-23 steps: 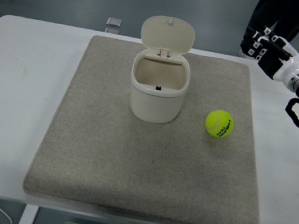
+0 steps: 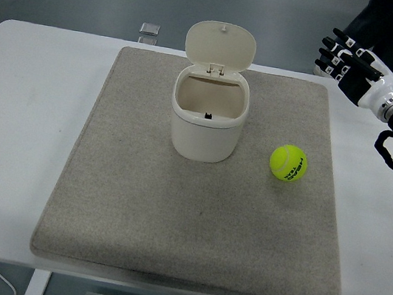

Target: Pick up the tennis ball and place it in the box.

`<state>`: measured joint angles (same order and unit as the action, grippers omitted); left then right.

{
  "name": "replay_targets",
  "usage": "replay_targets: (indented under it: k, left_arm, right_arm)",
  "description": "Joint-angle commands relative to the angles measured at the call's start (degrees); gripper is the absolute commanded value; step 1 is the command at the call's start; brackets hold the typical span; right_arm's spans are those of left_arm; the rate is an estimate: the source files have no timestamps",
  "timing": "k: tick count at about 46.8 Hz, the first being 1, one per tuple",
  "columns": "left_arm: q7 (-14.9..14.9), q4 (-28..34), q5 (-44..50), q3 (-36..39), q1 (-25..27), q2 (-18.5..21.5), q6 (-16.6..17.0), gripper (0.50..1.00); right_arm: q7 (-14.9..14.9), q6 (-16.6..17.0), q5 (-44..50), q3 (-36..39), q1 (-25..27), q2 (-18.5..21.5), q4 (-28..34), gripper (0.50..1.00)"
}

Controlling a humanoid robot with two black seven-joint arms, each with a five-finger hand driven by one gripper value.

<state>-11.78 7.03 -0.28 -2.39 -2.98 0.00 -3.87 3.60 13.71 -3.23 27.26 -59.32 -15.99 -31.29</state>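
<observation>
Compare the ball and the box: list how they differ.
The ball is yellow-green and fuzzy; the box is cream and smooth. The ball is a small sphere; the box is a taller, hollow tub with its lid up. Both sit on the mat, apart and untouched.

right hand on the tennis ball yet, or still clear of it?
Apart. The head view shows the right hand up at the mat's far right corner, fingers spread, with bare mat between it and the tennis ball.

white surface bearing a grey rectangular mat that covers most of its middle; on the mat, apart, a cream lidded box and a tennis ball.
</observation>
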Motion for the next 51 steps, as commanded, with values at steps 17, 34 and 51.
replay_targets:
  k: [17,34,51]
  left_arm:
    - [0.0,0.0,0.0,0.0,0.0,0.0,0.0,0.992]
    - [0.0,0.0,-0.1,0.0,0.0,0.0,0.0,0.992]
    - [0.0,0.0,0.0,0.0,0.0,0.0,0.0,0.992]
  right_arm:
    - [0.0,0.2,0.1,-0.1,-0.1,-0.4,0.0,0.928]
    - [0.0,0.1,1.5,-0.5,-0.7,-1.1,0.0,0.928]
    - [0.2,0.2,11.8,-0.5,-1.4,-2.5,-0.2,0.928]
